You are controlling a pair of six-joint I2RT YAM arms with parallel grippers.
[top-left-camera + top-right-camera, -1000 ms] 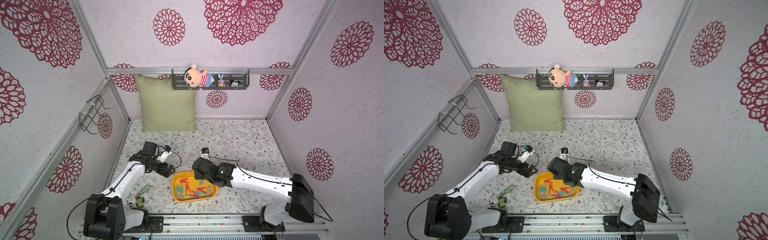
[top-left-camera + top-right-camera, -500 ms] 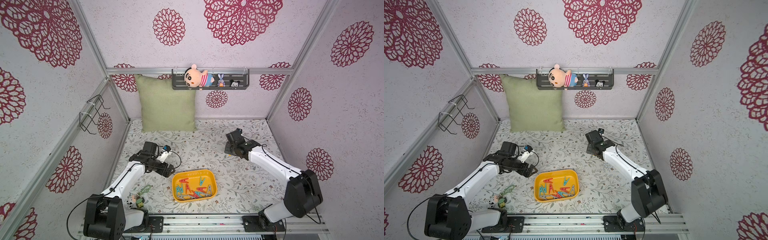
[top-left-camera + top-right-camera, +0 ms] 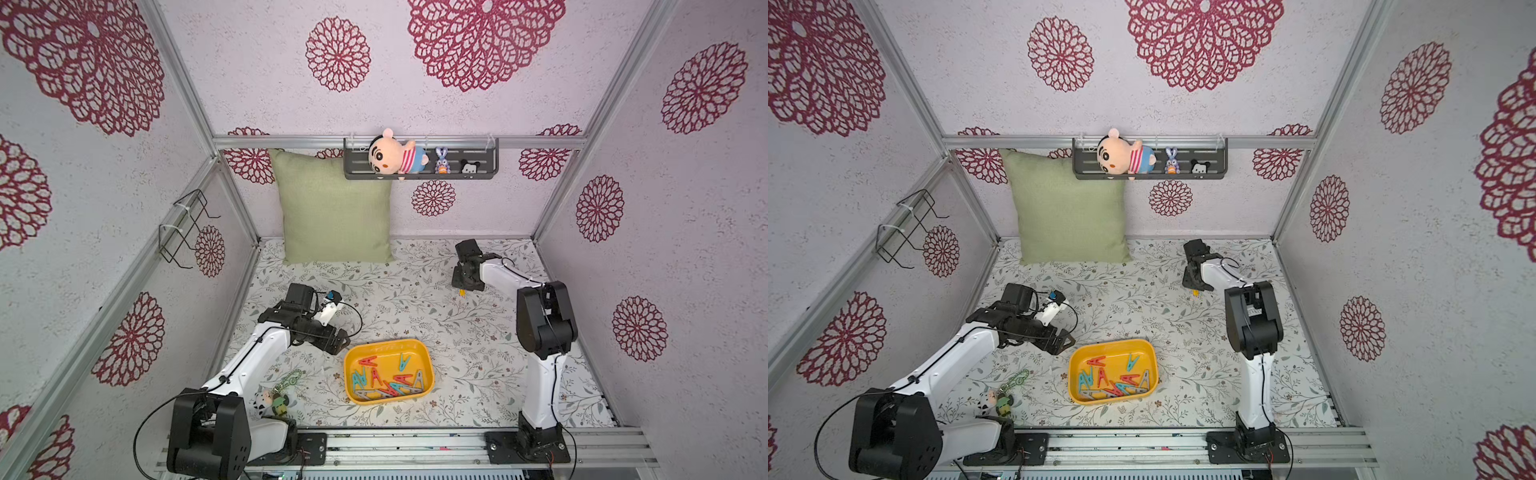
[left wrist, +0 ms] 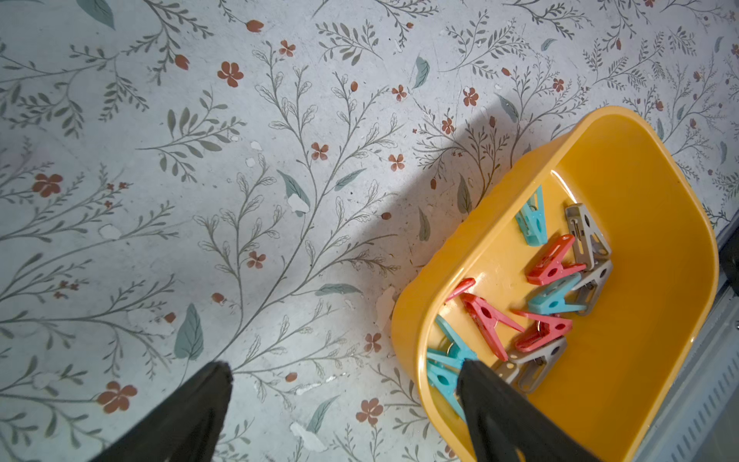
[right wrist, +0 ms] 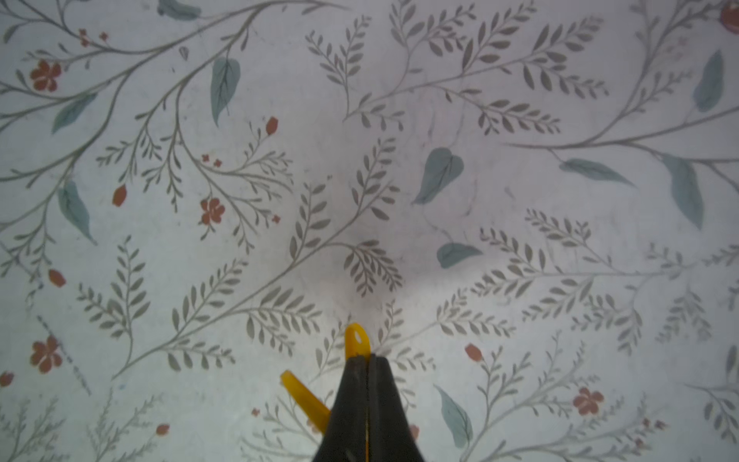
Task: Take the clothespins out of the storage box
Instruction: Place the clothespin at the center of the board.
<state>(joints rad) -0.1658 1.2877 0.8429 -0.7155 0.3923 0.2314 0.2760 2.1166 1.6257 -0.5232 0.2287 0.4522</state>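
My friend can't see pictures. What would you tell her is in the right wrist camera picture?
The right pincer, black and shut, grips a yellow clothespin by one leg, while the other leg sticks out to the side. Behind it is only the pale table, printed with grey twigs, blue-green leaves and small red flowers.

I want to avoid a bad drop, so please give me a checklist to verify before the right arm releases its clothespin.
1. The right gripper is shut on the yellow clothespin: ok.
2. It is far from the storage box: ok.
3. The table under it is bare: ok.
4. The pin touches the table: cannot tell.
5. The left gripper is open, empty: ok.
6. Box emptied: not ok, clothespins lie inside.
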